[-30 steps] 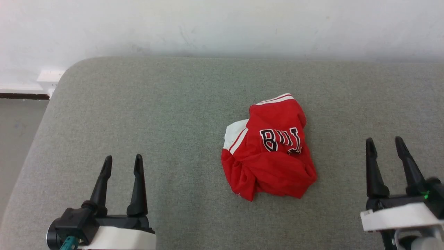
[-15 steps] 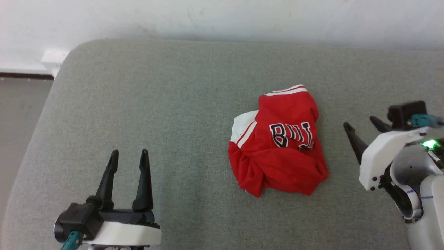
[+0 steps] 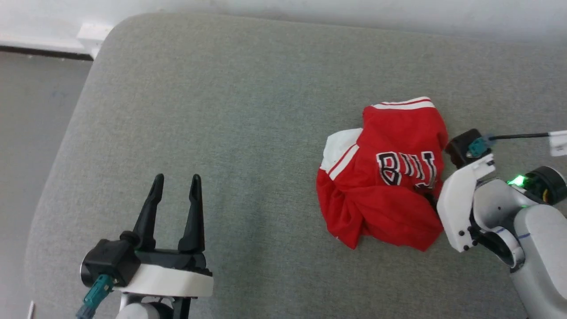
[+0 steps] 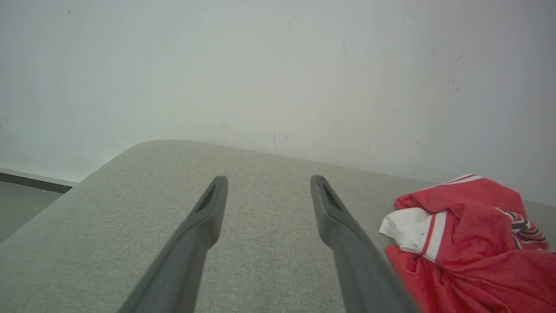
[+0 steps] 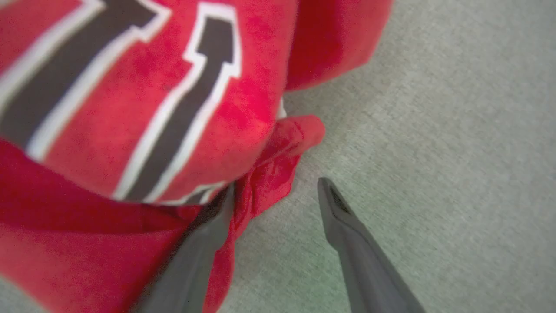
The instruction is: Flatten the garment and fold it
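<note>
Grey fabric-covered surface (image 3: 248, 110) with a rounded corner, white wall (image 4: 260, 65) behind it, grey floor (image 3: 31, 110) off its left side.

Right gripper (image 5: 276, 187): fingers spread apart, nothing pinched. In the right wrist view one finger (image 5: 204, 243) is tucked against or under a red fold at the garment's edge, the other finger (image 5: 347, 230) is over bare grey fabric. In the head view its white wrist housing sits at the garment's right edge and covers the fingers; green light (image 3: 514, 180) is on.

The garment (image 3: 385, 199) is a crumpled red heap right of centre on the surface. Black, white-outlined lettering (image 3: 405, 167) faces up, partly creased. White sleeve (image 3: 339, 144) pokes out on its left; striped trim (image 3: 403, 104) along its far edge.

Left gripper (image 3: 177, 178): fingers spread, empty, above bare surface at lower left, well apart from the garment. The left wrist view shows the garment (image 4: 469, 261) off to the right of its fingers.
</note>
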Available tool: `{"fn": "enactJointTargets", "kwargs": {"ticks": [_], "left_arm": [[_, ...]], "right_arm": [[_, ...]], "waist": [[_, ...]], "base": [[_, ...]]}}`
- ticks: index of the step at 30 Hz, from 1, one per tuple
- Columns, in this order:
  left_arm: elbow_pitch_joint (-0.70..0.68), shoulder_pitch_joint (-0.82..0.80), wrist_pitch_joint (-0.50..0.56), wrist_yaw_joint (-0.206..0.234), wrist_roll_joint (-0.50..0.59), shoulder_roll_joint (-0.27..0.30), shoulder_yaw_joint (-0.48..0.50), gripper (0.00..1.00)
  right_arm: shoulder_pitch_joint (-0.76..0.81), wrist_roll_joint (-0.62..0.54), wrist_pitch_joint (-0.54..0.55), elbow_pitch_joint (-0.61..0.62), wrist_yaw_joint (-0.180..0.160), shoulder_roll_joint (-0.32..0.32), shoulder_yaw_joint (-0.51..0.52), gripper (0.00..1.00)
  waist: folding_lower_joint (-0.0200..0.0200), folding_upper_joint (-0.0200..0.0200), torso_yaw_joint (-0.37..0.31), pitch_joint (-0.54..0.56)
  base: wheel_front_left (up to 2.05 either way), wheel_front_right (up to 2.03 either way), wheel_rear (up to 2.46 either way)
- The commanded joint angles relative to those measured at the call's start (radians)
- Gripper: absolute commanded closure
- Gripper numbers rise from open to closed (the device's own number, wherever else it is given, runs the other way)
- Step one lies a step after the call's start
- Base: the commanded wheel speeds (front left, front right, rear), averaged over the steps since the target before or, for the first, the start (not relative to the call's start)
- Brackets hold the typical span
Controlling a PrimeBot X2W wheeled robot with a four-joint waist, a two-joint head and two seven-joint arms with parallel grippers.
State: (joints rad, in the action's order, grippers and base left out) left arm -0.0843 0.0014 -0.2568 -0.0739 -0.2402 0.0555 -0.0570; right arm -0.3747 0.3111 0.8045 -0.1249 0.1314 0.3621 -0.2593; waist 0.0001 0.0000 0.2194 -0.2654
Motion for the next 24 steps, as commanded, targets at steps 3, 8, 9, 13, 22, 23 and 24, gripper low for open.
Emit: {"fn": "enactJointTargets", "kwargs": {"ticks": [3, 8, 9, 13, 22, 23, 24], "left_arm": [[0.010, -0.024, -0.005, -0.007, -0.013, -0.005, -0.007, 0.00], [0.022, -0.036, -0.005, -0.004, -0.026, -0.005, -0.021, 0.00], [0.024, -0.036, -0.005, -0.002, -0.027, -0.005, -0.023, 0.00], [0.028, -0.029, -0.005, 0.005, -0.027, -0.005, -0.018, 0.00], [0.024, 0.012, -0.005, 0.006, -0.013, -0.005, 0.005, 0.00], [0.024, 0.018, -0.005, 0.006, -0.010, -0.005, 0.007, 0.00], [0.023, 0.025, -0.005, 0.005, -0.007, -0.005, 0.009, 0.00]], "right_arm": [[-0.045, 0.009, 0.020, -0.046, -0.001, 0.018, -0.065, 0.00], [-0.073, 0.015, 0.049, -0.128, -0.001, 0.031, -0.117, 1.00], [-0.078, 0.018, 0.047, -0.134, -0.001, 0.031, -0.120, 1.00], [-0.103, 0.021, -0.005, -0.118, -0.001, 0.035, -0.109, 1.00], [-0.126, -0.006, -0.151, 0.018, -0.001, 0.044, 0.046, 1.00], [-0.118, -0.013, -0.159, 0.042, -0.001, 0.047, 0.071, 1.00], [-0.106, -0.019, -0.166, 0.067, -0.001, 0.049, 0.101, 1.00]], "waist": [[-0.0001, 0.0000, 0.043, -0.033], [-0.0001, 0.0000, 0.061, -0.043], [-0.0001, 0.0000, 0.061, -0.043], [-0.0001, 0.0000, 0.046, -0.028], [-0.0001, 0.0000, -0.054, 0.063], [-0.0001, 0.0000, -0.067, 0.075], [-0.0001, 0.0000, -0.079, 0.085]], "base": [[0.00, 0.00, 0.00], [0.00, 0.00, 0.00], [0.00, 0.00, 0.00], [0.00, 0.00, 0.00], [0.00, 0.00, 0.00], [0.00, 0.00, 0.00], [0.00, 0.00, 0.00]]}}
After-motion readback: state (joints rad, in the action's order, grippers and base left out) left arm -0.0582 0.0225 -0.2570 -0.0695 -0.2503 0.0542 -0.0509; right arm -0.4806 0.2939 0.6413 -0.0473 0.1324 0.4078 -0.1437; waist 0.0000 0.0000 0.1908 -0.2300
